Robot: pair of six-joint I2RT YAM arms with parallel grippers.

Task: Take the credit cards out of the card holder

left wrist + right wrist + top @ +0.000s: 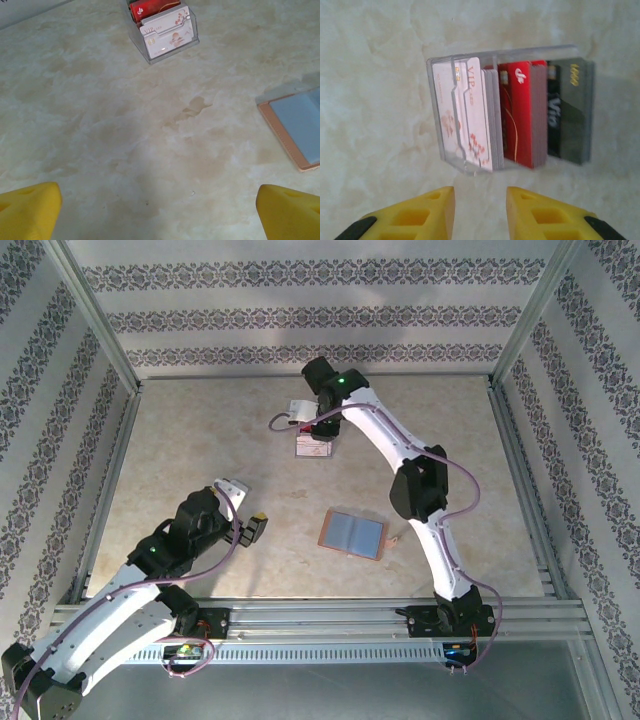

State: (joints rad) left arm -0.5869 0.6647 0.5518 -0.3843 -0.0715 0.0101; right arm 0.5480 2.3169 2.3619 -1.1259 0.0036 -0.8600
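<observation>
In the left wrist view the right edge cuts the card holder [295, 130], and the top edge cuts the clear box [165, 37] and its red card [147, 7]. From above, the right wrist [335, 390] covers part of this box, and its cards are too small to read.

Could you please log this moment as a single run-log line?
left gripper: open, over table | right gripper: open, above clear stand holding credit cards | card holder: lying open on table
</observation>
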